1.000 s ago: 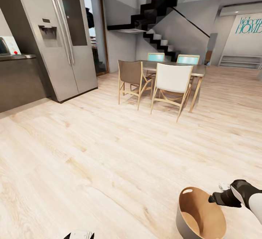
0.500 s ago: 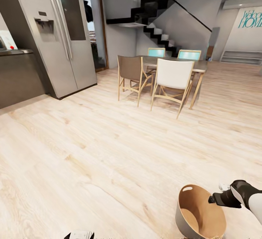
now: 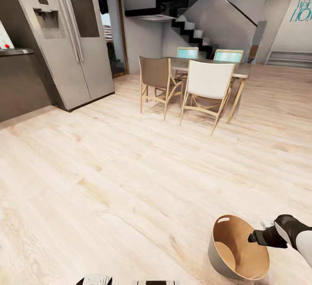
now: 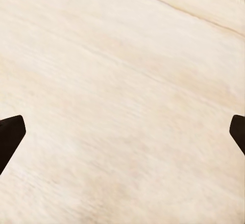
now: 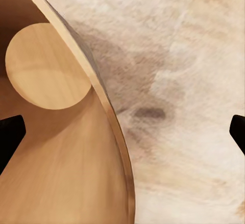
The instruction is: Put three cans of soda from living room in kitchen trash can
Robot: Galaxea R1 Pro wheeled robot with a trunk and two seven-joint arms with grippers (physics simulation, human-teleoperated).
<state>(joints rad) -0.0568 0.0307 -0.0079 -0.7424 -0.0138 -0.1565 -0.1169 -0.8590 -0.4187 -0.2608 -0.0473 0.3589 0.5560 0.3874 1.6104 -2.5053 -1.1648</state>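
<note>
The tash can [image 3: 237,250] stands on the light wood floor at the bottom right of the head view, light grey outside and coppery brown inside, with a slot [image 3: 223,219] near its rim. My right gripper [image 3: 252,237] hovers at its right rim. In the right wrist view the gripper [image 5: 122,132] is open, with the bin's rim [image 5: 109,113] running between the spread fingertips and its bare round bottom [image 5: 48,66] in sight. My left gripper [image 4: 122,132] is open over bare floor. The soda cans are out of view.
This is the kitchen: a steel double-door fridge [image 3: 71,38] and a dark counter [image 3: 21,83] stand at the left. A dining table [image 3: 242,69] with several chairs [image 3: 207,88] is ahead, with a black staircase [image 3: 195,12] behind it. Wide wood floor [image 3: 130,176] lies between.
The whole view has shifted, so the camera moved: fridge, table and chairs sit higher. The bin sits slightly higher in the picture. My right gripper stays at its rim.
</note>
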